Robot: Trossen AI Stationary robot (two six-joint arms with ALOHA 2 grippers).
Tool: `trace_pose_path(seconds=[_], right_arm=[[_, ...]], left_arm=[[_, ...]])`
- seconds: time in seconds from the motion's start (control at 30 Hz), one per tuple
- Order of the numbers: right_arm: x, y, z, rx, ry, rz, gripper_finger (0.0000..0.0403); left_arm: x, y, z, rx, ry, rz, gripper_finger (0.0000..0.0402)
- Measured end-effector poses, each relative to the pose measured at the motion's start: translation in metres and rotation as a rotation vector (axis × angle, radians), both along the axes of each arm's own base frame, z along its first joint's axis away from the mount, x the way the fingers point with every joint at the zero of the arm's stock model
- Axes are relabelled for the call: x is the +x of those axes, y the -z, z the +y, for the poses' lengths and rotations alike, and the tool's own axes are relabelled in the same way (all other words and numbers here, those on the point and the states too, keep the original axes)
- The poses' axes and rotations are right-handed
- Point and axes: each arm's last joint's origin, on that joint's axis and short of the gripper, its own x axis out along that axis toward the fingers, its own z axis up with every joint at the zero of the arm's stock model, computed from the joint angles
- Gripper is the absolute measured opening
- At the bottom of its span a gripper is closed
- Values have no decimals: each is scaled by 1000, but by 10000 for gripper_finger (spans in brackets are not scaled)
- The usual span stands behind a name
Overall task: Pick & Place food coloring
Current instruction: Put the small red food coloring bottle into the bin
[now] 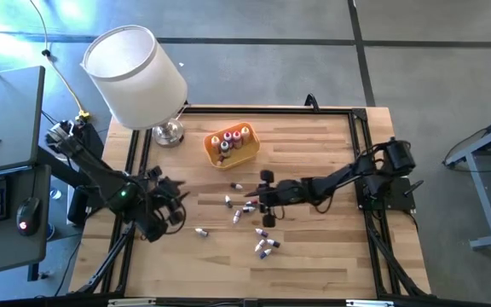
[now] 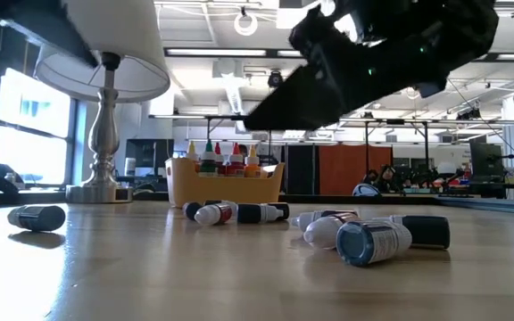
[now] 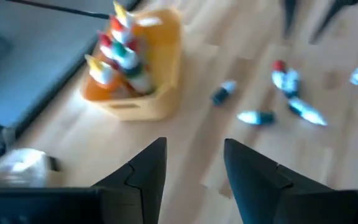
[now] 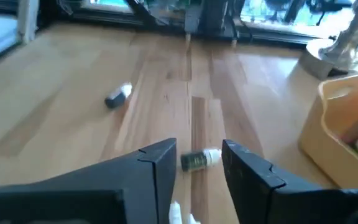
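The food coloring is tiny white and dark bottles. Several stand upright in the orange tray (image 1: 231, 147), and several lie on their sides on the wooden table around its middle (image 1: 247, 207), with a small group nearer the near edge (image 1: 265, 247). My right gripper (image 1: 265, 203) hovers open over the scattered bottles. In its wrist view one bottle (image 4: 199, 160) lies on the table between the fingertips (image 4: 197, 163), and I see no touch. My left gripper (image 1: 174, 201) is open to the left of the bottles, and it (image 3: 194, 163) faces the tray (image 3: 135, 68).
A white-shaded lamp (image 1: 135, 75) stands on its metal base (image 1: 169, 131) at the table's far left, just left of the tray. One bottle (image 1: 201, 231) lies apart toward the near left. A dark frame runs along the table's edges (image 1: 271, 109). Bare wood lies near the right edge.
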Motion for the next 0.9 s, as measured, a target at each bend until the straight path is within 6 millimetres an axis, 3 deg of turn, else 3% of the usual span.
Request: trace_pose_path(seconds=[0.17,0.3,0.9], right_arm=[[7,14,1,16,-9,75,158],[12,25,2,6,-42,106,184],[11,57,-28,33,-15,275,194]], left_arm=[[-4,28,-11,-43,79,-19,156],[-2,34,-14,-65,102,-28,156],[0,35,-17,-79,146,-5,156]])
